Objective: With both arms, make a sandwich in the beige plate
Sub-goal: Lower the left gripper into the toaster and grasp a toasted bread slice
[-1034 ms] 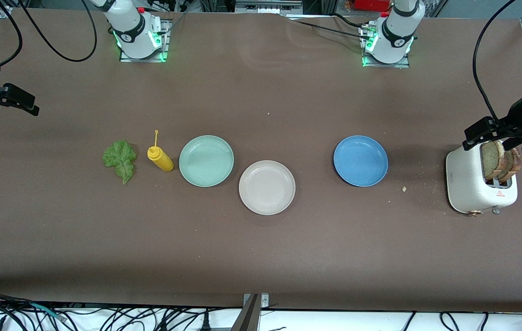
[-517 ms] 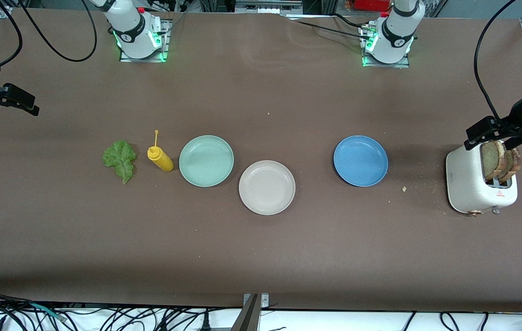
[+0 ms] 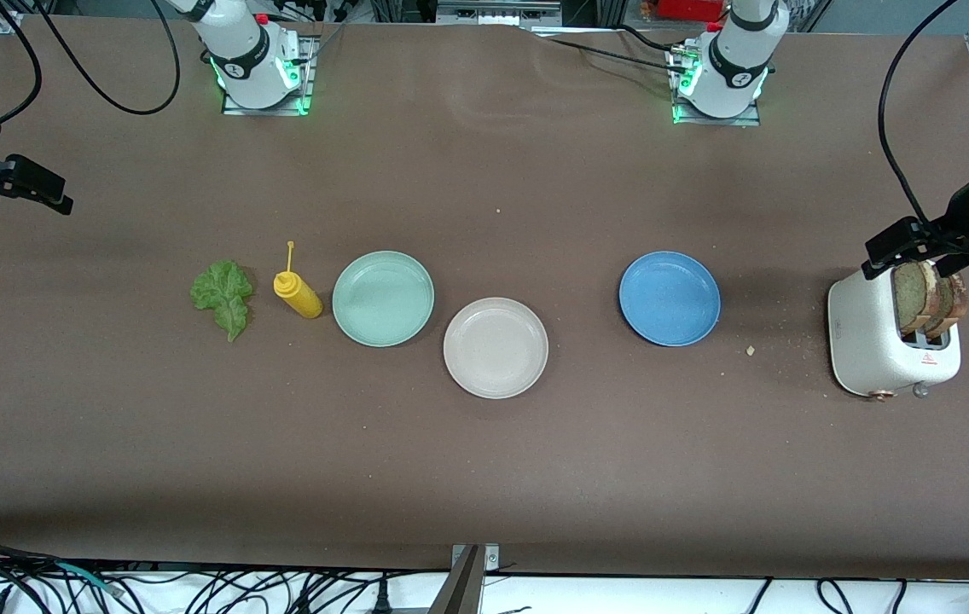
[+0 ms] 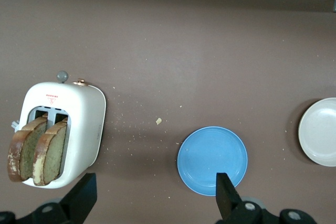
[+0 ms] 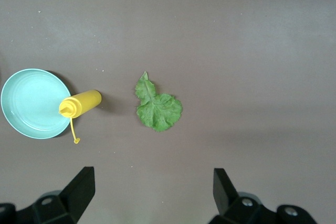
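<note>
Your left claw (image 3: 911, 249) hangs wide open, empty, over the toaster (image 3: 873, 341) w/ bread (image 3: 928, 297). Right claw (image 3: 37, 189) wide open, empty, above the table (image 3: 484, 477) edge. Beige plate (image 3: 496, 347) mid-table. Toaster label unreadable.

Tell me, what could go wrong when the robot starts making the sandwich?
The bread stands tight in the toaster, so pulling a slice might tip it. The open left gripper hangs well above both slices and could catch two. The lettuce is thin and flat, so the open right gripper may miss it.
</note>
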Robot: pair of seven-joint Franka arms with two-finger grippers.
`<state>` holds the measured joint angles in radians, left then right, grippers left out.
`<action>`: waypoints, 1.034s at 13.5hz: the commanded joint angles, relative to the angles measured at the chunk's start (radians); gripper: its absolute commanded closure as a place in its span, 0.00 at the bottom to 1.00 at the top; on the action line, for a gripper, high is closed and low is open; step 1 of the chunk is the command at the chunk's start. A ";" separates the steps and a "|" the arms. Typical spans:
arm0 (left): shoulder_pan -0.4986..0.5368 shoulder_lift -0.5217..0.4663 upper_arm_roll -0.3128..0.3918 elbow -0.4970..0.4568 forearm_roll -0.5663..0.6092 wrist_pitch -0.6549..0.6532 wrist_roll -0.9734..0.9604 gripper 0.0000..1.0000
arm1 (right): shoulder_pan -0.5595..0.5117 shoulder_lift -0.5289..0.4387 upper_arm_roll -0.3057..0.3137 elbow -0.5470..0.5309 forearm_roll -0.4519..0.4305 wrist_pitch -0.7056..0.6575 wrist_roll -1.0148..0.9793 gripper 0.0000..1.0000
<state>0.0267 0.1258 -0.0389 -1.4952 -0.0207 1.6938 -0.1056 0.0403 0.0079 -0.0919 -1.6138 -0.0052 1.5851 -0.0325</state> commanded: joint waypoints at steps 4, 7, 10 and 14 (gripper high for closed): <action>0.048 0.035 0.005 -0.003 0.021 -0.039 0.012 0.00 | 0.000 0.001 -0.002 0.009 0.007 -0.011 0.011 0.00; 0.082 0.077 0.005 -0.003 0.109 -0.036 0.105 0.00 | 0.000 0.001 -0.002 0.009 0.007 -0.011 0.011 0.00; 0.128 0.112 0.005 -0.035 0.116 0.018 0.176 0.00 | 0.000 0.001 -0.002 0.009 0.007 -0.011 0.011 0.00; 0.179 0.109 0.005 -0.109 0.116 0.112 0.277 0.00 | 0.000 0.000 -0.002 0.009 0.007 -0.011 0.011 0.00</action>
<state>0.1888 0.2532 -0.0247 -1.5693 0.0729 1.7748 0.1298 0.0402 0.0079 -0.0922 -1.6138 -0.0052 1.5851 -0.0325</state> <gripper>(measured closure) 0.000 0.000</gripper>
